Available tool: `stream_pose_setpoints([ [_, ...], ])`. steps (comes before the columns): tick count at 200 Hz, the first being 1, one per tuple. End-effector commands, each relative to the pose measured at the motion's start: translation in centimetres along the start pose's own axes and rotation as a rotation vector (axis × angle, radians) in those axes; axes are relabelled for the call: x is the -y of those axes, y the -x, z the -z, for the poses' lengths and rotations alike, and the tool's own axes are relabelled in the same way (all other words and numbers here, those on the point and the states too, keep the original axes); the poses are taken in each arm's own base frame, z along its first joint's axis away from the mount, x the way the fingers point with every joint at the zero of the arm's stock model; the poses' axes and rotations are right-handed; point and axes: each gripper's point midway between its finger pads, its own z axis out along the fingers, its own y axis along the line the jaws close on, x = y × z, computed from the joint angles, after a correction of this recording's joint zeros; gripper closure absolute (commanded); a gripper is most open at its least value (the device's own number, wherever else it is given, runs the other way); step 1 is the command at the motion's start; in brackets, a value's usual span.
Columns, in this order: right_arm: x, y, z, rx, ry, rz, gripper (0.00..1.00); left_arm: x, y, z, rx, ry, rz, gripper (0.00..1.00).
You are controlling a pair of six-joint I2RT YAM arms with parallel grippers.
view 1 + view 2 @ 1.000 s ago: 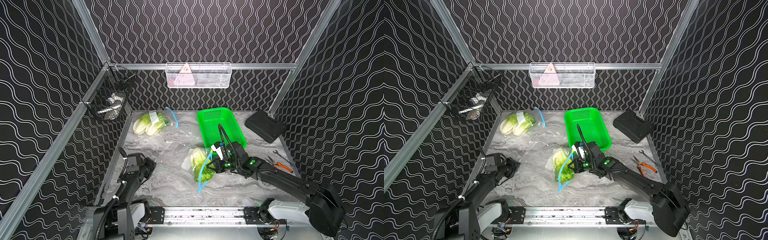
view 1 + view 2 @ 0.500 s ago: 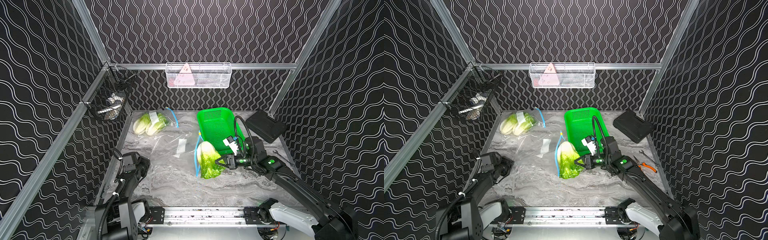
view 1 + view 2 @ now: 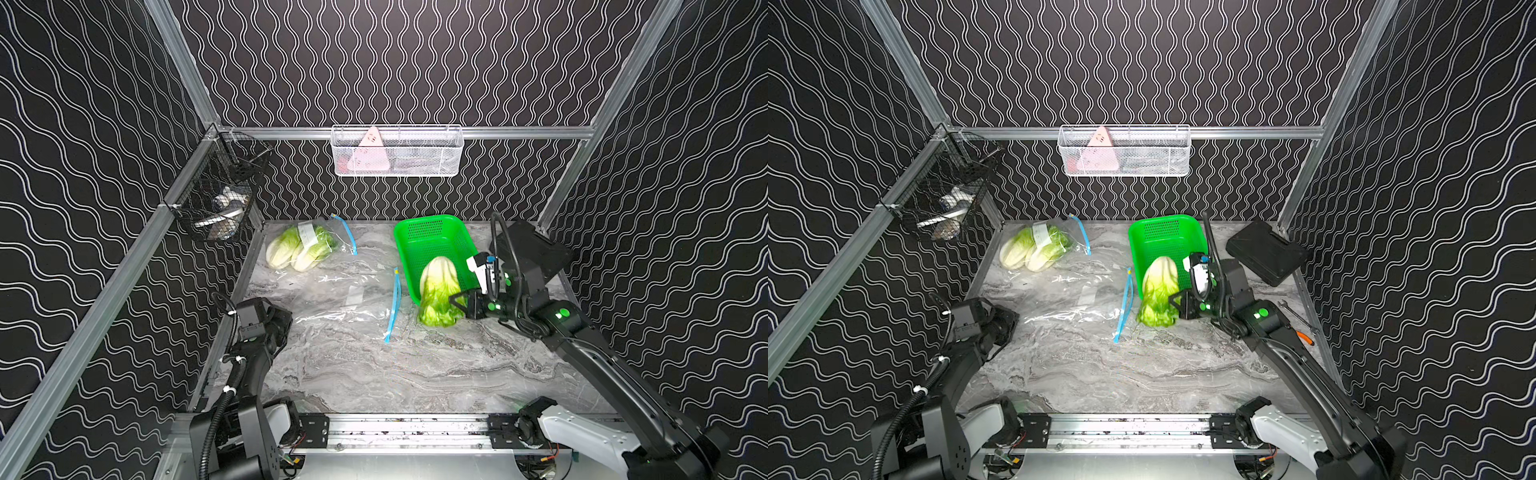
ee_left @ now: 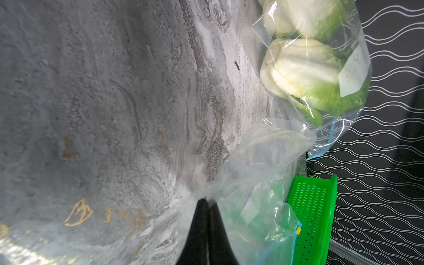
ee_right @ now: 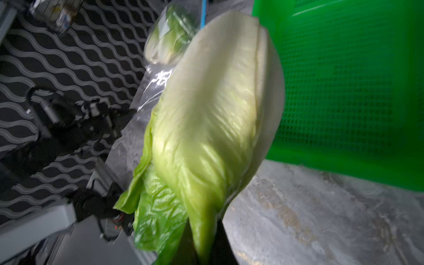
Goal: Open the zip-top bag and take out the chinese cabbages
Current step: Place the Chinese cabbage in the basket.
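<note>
Lifting the first cabbage (image 3: 437,286) clear of the zip-top bag (image 3: 345,291), which now lies empty.
The right fingers (image 5: 226,250) are closed on its leafy end and hold it in front of the green basket (image 3: 432,232). The left fingers (image 4: 199,229) are shut, pinching the bag's edge a little above the surface (image 3: 374,374). Two cabbages (image 3: 299,253) remain in a second bag (image 3: 336,241). One second earlier this head was still inside the bag.

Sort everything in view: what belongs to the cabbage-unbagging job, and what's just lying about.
Job: held cabbage, flat zip-top bag, back bag with two cabbages.

Lying about: green basket (maybe a drop spot), black case, pliers, wrench, white wire basket, black wire basket.
</note>
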Motion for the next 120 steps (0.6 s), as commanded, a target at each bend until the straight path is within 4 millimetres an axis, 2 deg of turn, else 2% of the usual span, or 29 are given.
stream_pose_setpoints([
  [1,2.2,6.2,-2.2,0.177,-0.138,-0.020,1.00,0.0,-0.4,0.2,-0.022,0.000,-0.031,1.00],
  [4,3.0,6.4,-2.9,0.169,-0.157,-0.033,1.00,-0.1,-0.5,0.2,-0.026,0.000,-0.029,1.00],
  [9,3.5,8.1,-3.3,0.189,-0.171,-0.043,1.00,-0.1,-0.7,0.2,-0.032,-0.003,-0.028,1.00],
  [27,5.3,10.7,-6.3,0.200,-0.189,-0.083,1.00,-0.3,-1.3,0.1,-0.057,-0.008,-0.029,1.00],
  [59,9.1,14.3,-11.0,0.238,-0.214,-0.191,1.00,-0.6,-1.9,0.1,-0.080,-0.004,-0.042,1.00],
  [72,11.1,14.5,-13.2,0.226,-0.216,-0.294,1.00,-0.7,-2.0,0.2,-0.082,-0.007,-0.037,1.00],
  [86,11.7,14.7,-15.3,0.227,-0.163,-0.392,1.00,-0.6,-2.0,0.1,-0.082,-0.013,-0.034,1.00],
  [120,13.8,15.3,-18.4,0.320,-0.153,-0.549,1.00,-0.4,-1.9,0.1,-0.077,-0.017,-0.034,1.00],
])
